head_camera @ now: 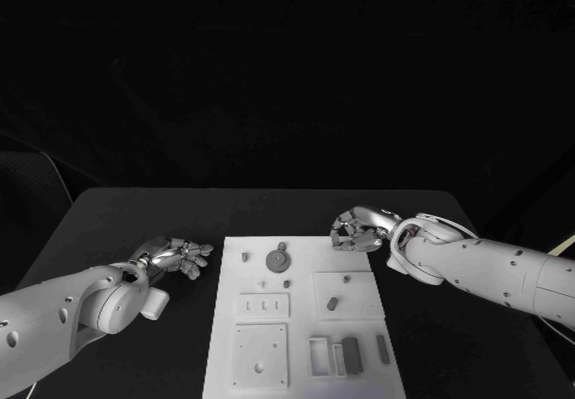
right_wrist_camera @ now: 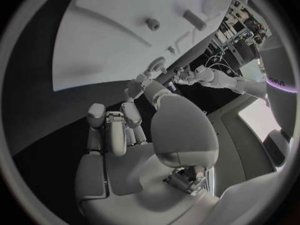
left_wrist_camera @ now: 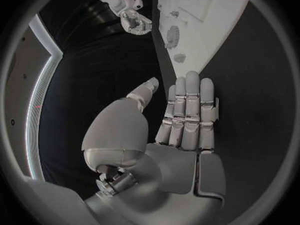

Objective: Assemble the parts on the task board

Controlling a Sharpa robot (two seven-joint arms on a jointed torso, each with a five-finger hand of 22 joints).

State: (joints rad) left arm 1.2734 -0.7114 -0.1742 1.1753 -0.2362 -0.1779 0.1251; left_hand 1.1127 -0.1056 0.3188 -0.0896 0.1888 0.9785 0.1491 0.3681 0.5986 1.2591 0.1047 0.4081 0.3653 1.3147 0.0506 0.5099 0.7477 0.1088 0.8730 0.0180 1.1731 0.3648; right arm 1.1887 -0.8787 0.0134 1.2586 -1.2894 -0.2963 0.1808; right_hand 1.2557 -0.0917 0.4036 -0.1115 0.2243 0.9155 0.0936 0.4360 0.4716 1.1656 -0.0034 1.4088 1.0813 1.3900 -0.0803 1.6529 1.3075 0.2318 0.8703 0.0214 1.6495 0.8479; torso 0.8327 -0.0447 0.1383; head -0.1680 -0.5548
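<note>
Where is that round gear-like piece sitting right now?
In the head view the round gear-like piece lies on the far part of the white task board, between the left hand and the right hand, touched by neither.

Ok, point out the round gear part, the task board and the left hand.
round gear part point(head_camera: 278, 263), head view, its disc face.
task board point(head_camera: 360, 378), head view, bare right margin.
left hand point(left_wrist_camera: 181, 120), left wrist view, middle of its fingers.

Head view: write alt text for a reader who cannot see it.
A white task board lies in the middle of a black table, with small grey parts on it, among them a round gear. The left hand hovers open beside the board's left edge, and the right hand hangs over its far right corner, holding nothing.
</note>
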